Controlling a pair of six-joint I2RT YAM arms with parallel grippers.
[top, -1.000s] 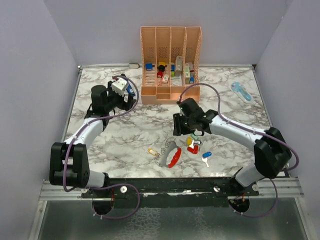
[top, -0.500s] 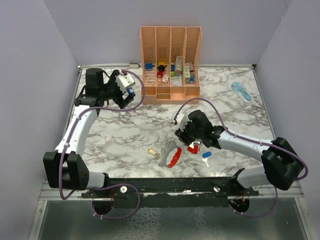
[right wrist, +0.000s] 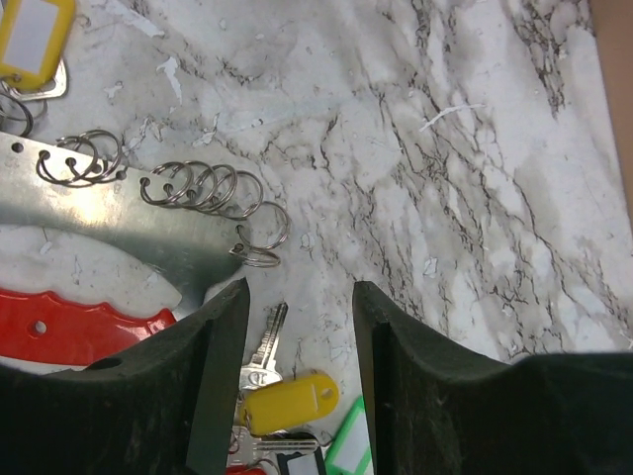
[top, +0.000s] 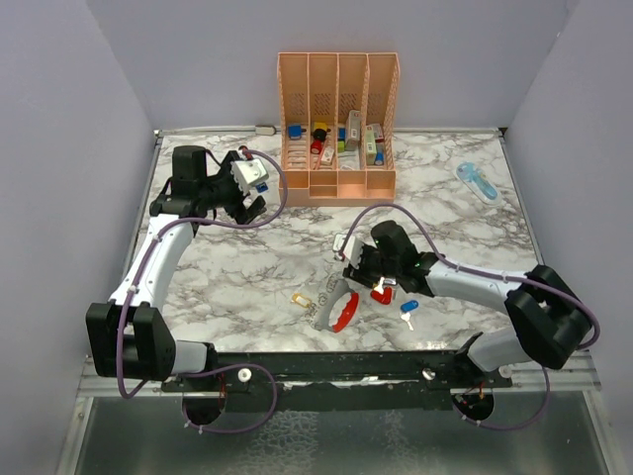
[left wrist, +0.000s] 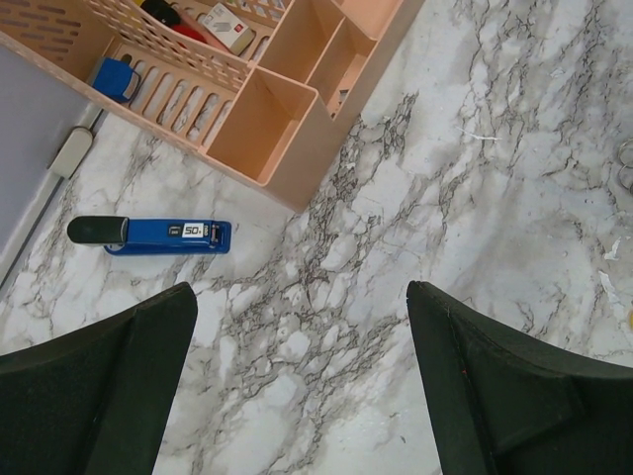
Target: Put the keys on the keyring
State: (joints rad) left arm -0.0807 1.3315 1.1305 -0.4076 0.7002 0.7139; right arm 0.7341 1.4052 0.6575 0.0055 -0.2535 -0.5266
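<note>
Several keys (top: 382, 290) lie in a small heap at the near middle of the table. In the right wrist view a silver key with a yellow tag (right wrist: 293, 400) and a green tag (right wrist: 348, 447) lie on the marble. My right gripper (right wrist: 300, 297) is open, low over them, one finger on each side of the yellow-tagged key. The keyring (right wrist: 259, 237) is a string of thin silvery rings along a grey metal plate, with a red strap (right wrist: 69, 327) beside it. My left gripper (left wrist: 297, 327) is open over bare marble at the far left, holding nothing.
The orange slotted rack (top: 338, 119) stands at the back. A blue tool with a black end (left wrist: 148, 233) lies beside it. A pale-blue gadget (top: 478, 181) lies at the far right. Another yellow tag (top: 302, 299) and a blue-headed key (top: 408, 306) lie apart from the heap.
My right gripper has come lower, down onto the heap of keys. The left arm has swung toward the far left, and its wrist has turned.
</note>
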